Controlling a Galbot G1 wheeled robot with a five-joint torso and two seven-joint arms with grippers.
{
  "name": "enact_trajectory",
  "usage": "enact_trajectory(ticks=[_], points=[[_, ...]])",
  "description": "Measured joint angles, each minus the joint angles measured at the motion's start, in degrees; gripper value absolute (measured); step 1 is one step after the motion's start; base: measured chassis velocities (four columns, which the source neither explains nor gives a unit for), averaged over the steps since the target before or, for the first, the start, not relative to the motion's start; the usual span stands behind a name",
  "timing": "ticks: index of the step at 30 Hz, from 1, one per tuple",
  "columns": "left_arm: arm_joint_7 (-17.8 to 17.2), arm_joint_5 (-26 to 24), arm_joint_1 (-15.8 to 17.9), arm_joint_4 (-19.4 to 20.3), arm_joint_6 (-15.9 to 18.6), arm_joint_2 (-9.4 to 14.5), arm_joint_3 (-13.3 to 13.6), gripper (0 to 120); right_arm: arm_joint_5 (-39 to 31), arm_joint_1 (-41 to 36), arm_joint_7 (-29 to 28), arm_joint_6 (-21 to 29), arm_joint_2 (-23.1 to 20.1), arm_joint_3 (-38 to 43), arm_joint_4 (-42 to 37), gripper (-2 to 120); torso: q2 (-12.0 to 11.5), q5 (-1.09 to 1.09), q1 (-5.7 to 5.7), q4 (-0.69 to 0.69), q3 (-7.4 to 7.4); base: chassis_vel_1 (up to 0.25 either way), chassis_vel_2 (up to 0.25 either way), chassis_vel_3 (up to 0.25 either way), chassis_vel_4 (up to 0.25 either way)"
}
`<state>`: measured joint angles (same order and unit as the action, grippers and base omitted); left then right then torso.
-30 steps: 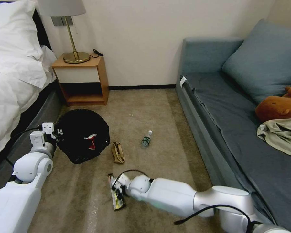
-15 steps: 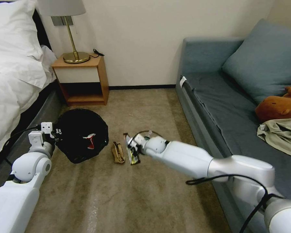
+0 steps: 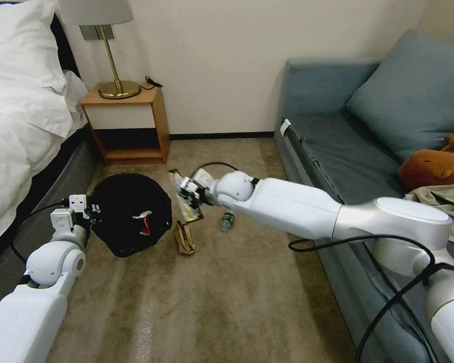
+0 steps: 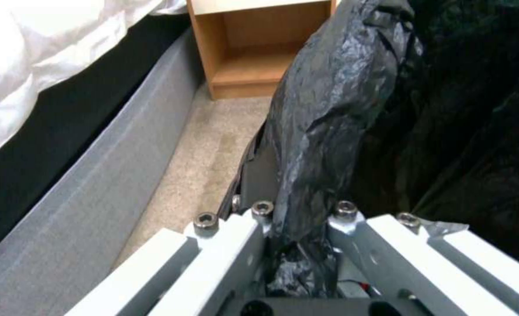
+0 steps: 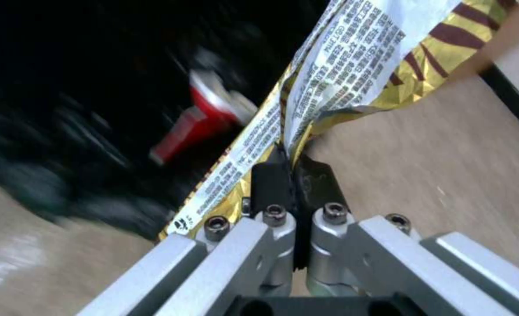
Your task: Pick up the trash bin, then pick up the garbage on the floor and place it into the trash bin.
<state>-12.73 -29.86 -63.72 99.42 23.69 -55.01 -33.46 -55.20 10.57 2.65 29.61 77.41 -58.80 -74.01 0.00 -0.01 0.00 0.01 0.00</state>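
Gold-brown bar wrapper (image 3: 186, 204), lifted off the carpet a second ago, now hangs centre-frame beside the trash bin (image 3: 130, 212), clamped in our right hand (image 3: 188, 190). Our left hand (image 3: 88, 207) grips the bin's rim. Release comes next.

Open mouth of round bin w/ crinkled black plastic liner (image 3: 128, 212) is free from above; only a red-and-white snack wrapper (image 3: 144, 224) lies inside. Left gripper (image 3: 88, 207) blocks its 9 o'clock rim, pinched on the liner. Right gripper (image 3: 190, 194), clamped on long brown-gold bar wrapper (image 3: 185, 201), hangs just off the 3 o'clock rim. Below it, crumpled tan paper bag (image 3: 184, 238) & small clear green-labelled bottle (image 3: 227, 220) on beige carpet (image 3: 227, 302). Bare carpet toward 6 o'clock. White-sheeted bed (image 3: 20, 126) walls off 9 o'clock, blue-grey sofa (image 3: 348, 151) 3 o'clock, wooden nightstand (image 3: 128, 126) 12 o'clock.
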Motion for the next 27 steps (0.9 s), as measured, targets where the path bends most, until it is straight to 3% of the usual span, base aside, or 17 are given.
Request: enact_trajectory(ticks=[7,14,21,27], points=[[0.0,-0.1,0.0,1.0,0.3,-0.3,0.6,2,-2.2,1.3,-0.6,0.5,4.4,-0.4,0.2,0,0.0,-0.01,0.00,0.00,0.00,0.000,0.000,0.000,0.000],[-0.1,-0.4,-0.1,2.3,1.1,-0.8,0.8,2,-1.0,0.1,-0.2,-1.3,9.8,-1.4,8.2,0,0.0,-0.01,0.00,0.01,0.00,0.000,0.000,0.000,0.000],[-0.1,-0.5,-1.5,3.1,1.0,-0.8,0.4,2,1.2,-1.7,0.3,-2.6,9.1,-1.7,11.6,0,0.0,0.01,0.00,-0.02,0.00,0.000,0.000,0.000,0.000],[-0.1,-0.5,-1.5,3.1,1.0,-0.8,0.3,2,1.6,-2.6,-0.2,-2.8,8.7,-1.5,11.1,15,0.0,0.01,0.00,-0.02,0.00,0.000,0.000,0.000,0.000]])
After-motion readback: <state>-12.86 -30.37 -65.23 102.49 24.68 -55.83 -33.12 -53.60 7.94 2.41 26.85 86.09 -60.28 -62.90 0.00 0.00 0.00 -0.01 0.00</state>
